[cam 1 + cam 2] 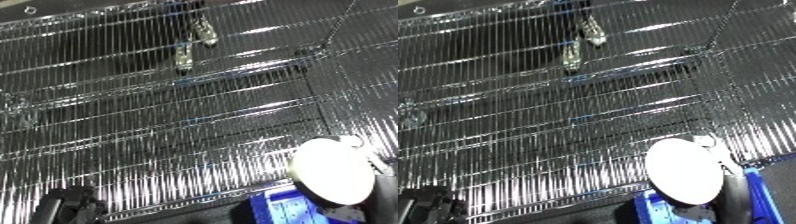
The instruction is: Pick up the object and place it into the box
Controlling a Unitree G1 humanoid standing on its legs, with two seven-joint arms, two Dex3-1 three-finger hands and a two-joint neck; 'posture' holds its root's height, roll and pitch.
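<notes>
Wire shelving [160,115] fills the view; a white round object is at near right above a blue bin [284,210]. Shoes are identifiable, but neither hand's fingers show

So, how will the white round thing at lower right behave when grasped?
The white round object looks smooth, so probably slippery. Its clean oval outline suggests it is stiff, not floppy. Set on edge, it might roll along the wire rack.
</notes>
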